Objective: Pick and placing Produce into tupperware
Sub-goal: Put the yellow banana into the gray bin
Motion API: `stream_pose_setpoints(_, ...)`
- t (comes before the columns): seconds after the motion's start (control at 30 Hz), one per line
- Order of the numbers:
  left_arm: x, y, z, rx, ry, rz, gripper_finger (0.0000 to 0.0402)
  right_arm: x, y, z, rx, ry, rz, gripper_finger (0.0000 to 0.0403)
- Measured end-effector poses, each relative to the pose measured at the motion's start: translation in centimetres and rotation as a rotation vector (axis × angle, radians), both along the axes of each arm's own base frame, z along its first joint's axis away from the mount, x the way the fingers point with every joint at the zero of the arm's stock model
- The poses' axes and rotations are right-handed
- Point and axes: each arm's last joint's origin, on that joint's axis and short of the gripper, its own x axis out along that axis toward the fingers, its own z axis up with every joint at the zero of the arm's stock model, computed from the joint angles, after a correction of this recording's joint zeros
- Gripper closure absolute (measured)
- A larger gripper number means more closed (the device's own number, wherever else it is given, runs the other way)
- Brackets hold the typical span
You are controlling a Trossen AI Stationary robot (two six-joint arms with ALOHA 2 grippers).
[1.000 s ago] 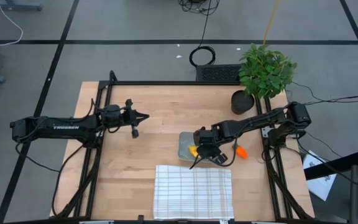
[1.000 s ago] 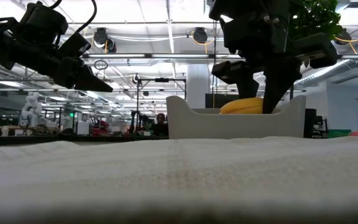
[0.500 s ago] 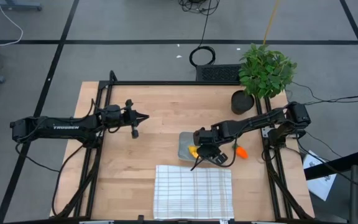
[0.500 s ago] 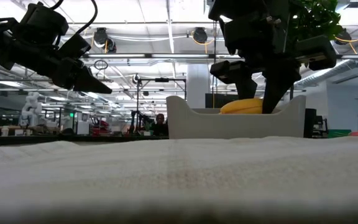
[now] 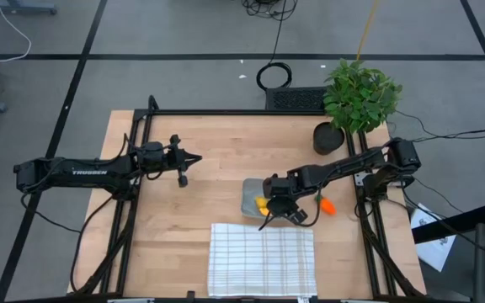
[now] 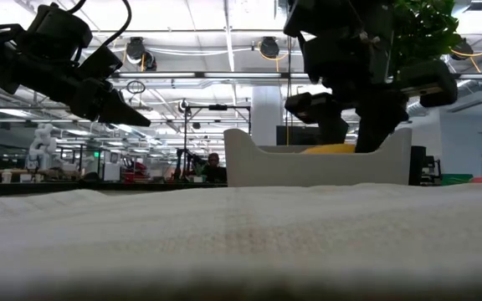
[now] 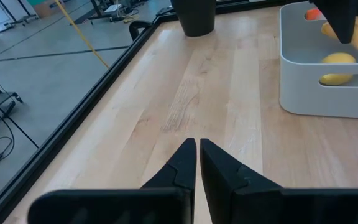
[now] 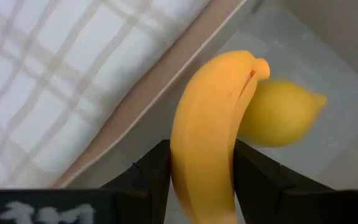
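**A:** What sits on the wooden table (image 5: 200, 181), seen from straight above?

**B:** A small grey tupperware (image 5: 252, 199) lies a little toward four o'clock from the table's centre. The right gripper (image 5: 278, 208) is lowered into it, reaching in from the three o'clock side.

**A:** Is that gripper carrying anything?

**B:** Yes. Its fingers (image 8: 151, 171) pinch a yellow banana (image 8: 210, 130) between them, one on each flank. The wrist camera shows the banana inside the container walls, its tip just beside a yellow lemon (image 8: 278, 112) that rests on the container floor.

**A:** Where is the carrot?

**B:** The orange carrot (image 5: 326, 204) lies on the bare wood at three o'clock of the tupperware, outside it, just beyond the right arm.

**A:** And the other arm?

**B:** The left gripper (image 5: 194, 157) hangs above the table toward ten o'clock, well apart from the container. Its two fingertips are pressed together with nothing between them.

**A:** Anything else on the table?

**B:** A white checked cloth (image 5: 262, 259) lies at six o'clock of the tupperware, near its edge. A leafy plant in a black pot (image 5: 327, 137) stands at the one o'clock corner.
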Motion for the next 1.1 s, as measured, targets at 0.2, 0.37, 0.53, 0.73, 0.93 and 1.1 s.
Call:
stream_pose_setpoints(0.2,0.0,0.0,0.0,-0.001,0.0,0.001,0.0376,-0.15,-0.06,-0.17,-0.002,0.011,0.002,0.0266)
stream_pose_setpoints(0.37,0.0,0.0,0.0,-0.008,-0.003,0.003,0.0376,-0.18,-0.07,-0.18,-0.005,0.012,0.01,0.0266)
stream_pose_setpoints(0.53,0.0,0.0,0.0,-0.01,-0.003,0.003,0.0376,-0.16,-0.07,-0.17,-0.014,0.005,0.038,0.0266)
stream_pose_setpoints(0.73,0.0,0.0,0.0,-0.01,-0.003,0.003,0.0376,-0.12,-0.08,-0.15,-0.013,0.0,0.037,0.0266)
stream_pose_setpoints(0.93,0.0,0.0,0.0,-0.008,-0.003,0.003,0.0376,0.0,-0.07,-0.18,-0.021,-0.014,0.059,0.0266)
stream_pose_setpoints(1.1,0.0,0.0,0.0,-0.009,-0.003,0.003,0.0376,-0.19,-0.14,-0.83,-0.022,-0.027,0.064,0.0266)
